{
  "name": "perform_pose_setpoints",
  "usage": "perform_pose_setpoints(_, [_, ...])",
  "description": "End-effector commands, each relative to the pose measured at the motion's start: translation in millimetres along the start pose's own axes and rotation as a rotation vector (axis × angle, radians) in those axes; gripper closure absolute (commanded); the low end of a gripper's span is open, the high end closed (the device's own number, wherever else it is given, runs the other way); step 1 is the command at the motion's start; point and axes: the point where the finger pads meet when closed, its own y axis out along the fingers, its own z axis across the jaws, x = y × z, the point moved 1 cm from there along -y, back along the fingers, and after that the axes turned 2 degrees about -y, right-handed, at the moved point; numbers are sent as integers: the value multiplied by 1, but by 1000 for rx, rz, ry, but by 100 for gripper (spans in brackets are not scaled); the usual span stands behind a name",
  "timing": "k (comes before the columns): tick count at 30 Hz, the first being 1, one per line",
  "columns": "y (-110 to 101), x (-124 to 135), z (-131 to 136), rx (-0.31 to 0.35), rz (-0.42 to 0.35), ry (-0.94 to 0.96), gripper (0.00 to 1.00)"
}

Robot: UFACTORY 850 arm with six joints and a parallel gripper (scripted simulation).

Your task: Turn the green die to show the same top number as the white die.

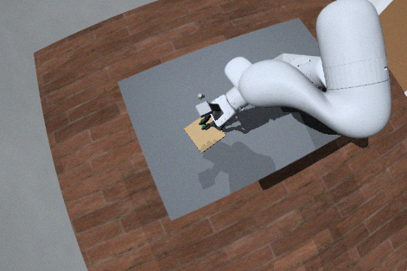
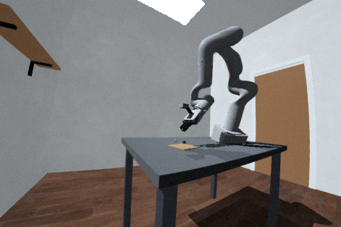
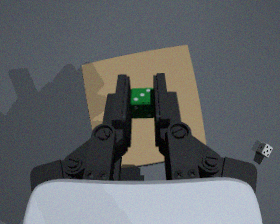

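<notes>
My gripper (image 1: 205, 124) (image 2: 184, 127) (image 3: 142, 89) is shut on the green die (image 1: 203, 126) (image 3: 141, 102) and holds it in the air, well above the tan mat (image 1: 207, 139) (image 2: 182, 146) (image 3: 179, 72). In the wrist view the die sits between the two black fingers, with white pips on its visible face. The white die (image 1: 200, 95) (image 2: 175, 139) (image 3: 261, 151) lies on the grey table top beyond the mat, apart from it. It is too small for me to read its top number. A small dark die (image 2: 184, 142) shows on the table behind the mat.
The grey table (image 1: 159, 112) (image 2: 205, 159) stands on a wooden floor. The arm's base (image 2: 229, 136) sits at the far right of the table. The arm's shadow falls across the table on the near side of the mat.
</notes>
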Motion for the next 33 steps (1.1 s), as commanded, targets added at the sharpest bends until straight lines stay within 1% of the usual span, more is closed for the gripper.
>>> perform_pose_setpoints(1, [1,0,-1,-1,51,0,89])
perform_pose_setpoints(9, [3,2,-1,-1,53,0,89])
perform_pose_setpoints(16, [14,14,-2,-1,53,0,89])
perform_pose_setpoints(18, [14,14,-2,-1,53,0,89])
perform_pose_setpoints(28, [40,42,-3,-1,53,0,89])
perform_pose_setpoints(33, [50,53,-3,-1,53,0,89])
